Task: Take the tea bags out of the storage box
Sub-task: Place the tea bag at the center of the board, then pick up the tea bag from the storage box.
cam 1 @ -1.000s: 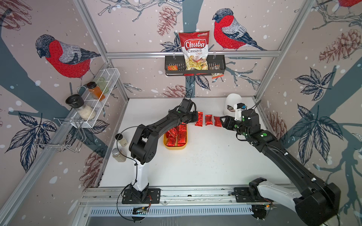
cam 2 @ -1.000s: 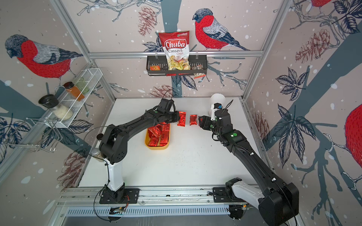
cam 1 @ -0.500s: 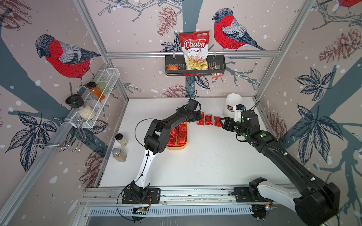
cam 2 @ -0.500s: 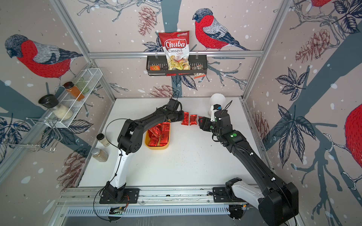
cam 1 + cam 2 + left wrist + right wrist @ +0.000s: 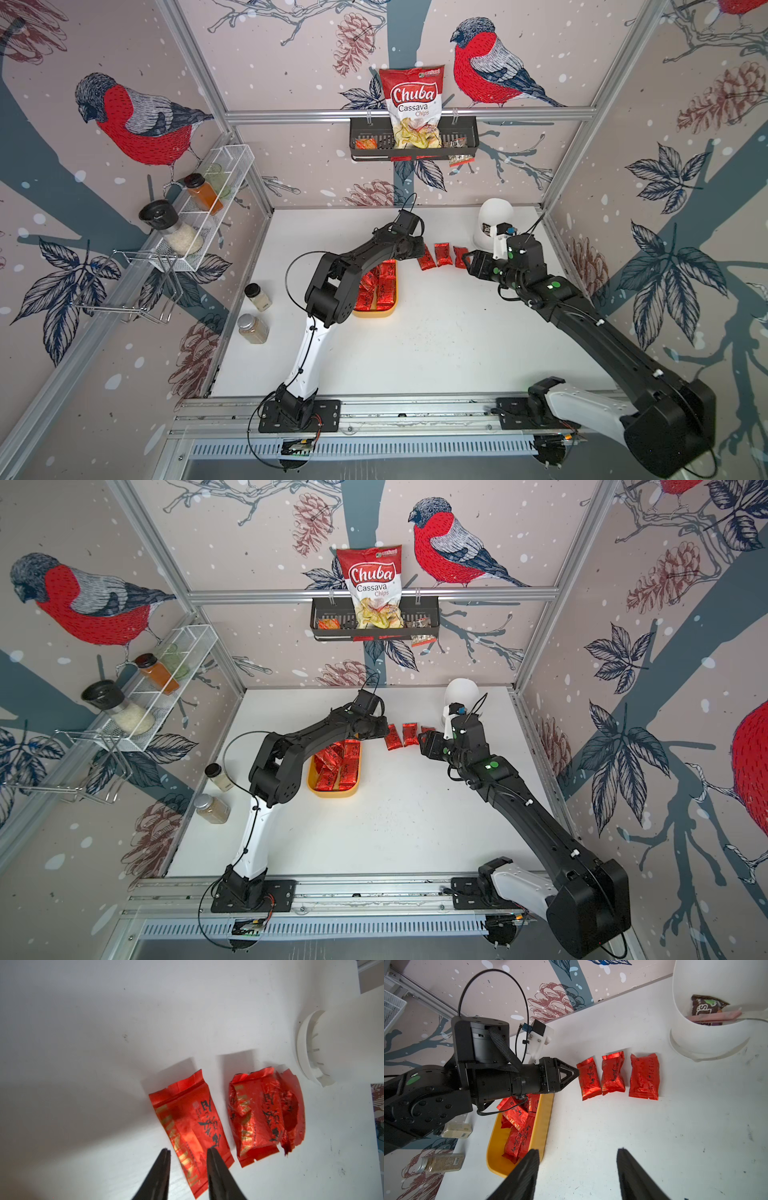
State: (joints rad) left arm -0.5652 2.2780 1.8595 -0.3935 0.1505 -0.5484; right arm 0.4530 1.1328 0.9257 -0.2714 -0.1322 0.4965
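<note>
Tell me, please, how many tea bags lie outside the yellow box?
3 tea bags, on the table in a row: one by the left claw, one midway, one nearest the white container. None seems hidden.

Stereo pair high, looking down, wrist views close, sharing tea bags (image 5: pixel 191 1124)

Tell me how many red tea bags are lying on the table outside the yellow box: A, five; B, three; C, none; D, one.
B: the right wrist view shows three tea bags in a row on the white table, clear of the storage box.
</note>
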